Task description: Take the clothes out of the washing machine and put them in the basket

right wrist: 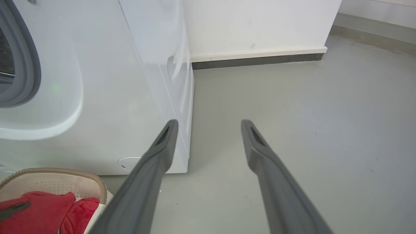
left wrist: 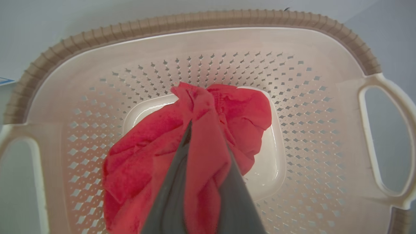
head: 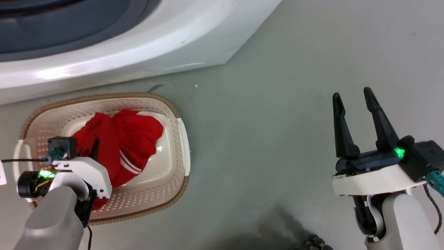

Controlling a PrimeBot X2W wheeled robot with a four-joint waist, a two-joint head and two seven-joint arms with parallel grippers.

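Red clothes [head: 138, 137] with a bit of white striped trim lie bunched in the cream basket [head: 164, 189], which sits on the floor in front of the white washing machine [head: 138, 52]. My left gripper [head: 93, 148] reaches down into the basket and is shut on a fold of the red clothes [left wrist: 240, 113]; in the left wrist view the fabric is pinched between the two dark fingers of that gripper [left wrist: 203, 139]. My right gripper [head: 352, 94] hovers open over bare floor to the right of the basket, holding nothing. The right wrist view shows this gripper [right wrist: 209, 123] beside the machine's corner [right wrist: 113, 97].
The basket's brown rim [left wrist: 195, 21] and side handles [left wrist: 386, 139] frame the clothes. The machine's grey door ring [right wrist: 29, 65] is at the left. A white wall with a dark skirting [right wrist: 256, 60] runs behind the grey floor [head: 277, 139].
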